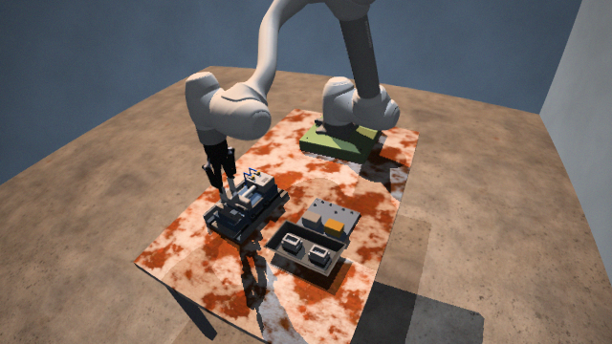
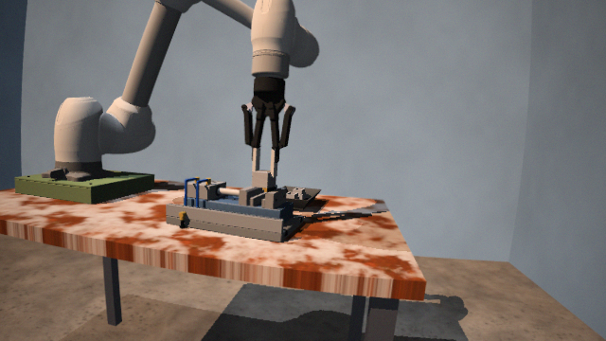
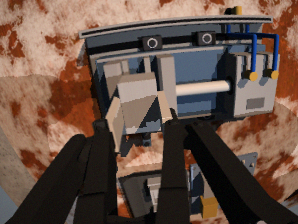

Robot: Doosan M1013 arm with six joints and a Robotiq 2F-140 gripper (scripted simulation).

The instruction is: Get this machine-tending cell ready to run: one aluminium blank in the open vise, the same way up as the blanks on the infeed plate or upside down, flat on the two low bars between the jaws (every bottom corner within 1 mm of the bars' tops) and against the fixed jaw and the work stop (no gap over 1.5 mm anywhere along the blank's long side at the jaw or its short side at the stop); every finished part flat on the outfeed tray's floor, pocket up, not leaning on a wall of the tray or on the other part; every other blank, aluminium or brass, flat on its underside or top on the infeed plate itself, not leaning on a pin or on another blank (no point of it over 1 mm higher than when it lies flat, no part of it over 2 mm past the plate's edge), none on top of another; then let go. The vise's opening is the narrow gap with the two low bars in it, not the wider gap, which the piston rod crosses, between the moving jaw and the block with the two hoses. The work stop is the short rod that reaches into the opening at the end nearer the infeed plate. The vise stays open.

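My gripper is shut on an aluminium blank. The blank is held over the vise opening, toward the end nearer the infeed plate, and stands higher than the jaws. The fixed jaw and moving jaw are apart. The blank hides most of the bars; its underside and gap to them cannot be seen. Two finished parts stand pocket up, apart, in the outfeed tray. Another aluminium blank and a brass blank lie apart on the infeed plate.
The piston rod joins the moving jaw to the hose block. Pins stand along the infeed plate's far side. The tray is beside the plate's near edge. The green robot base is at the table's far end.
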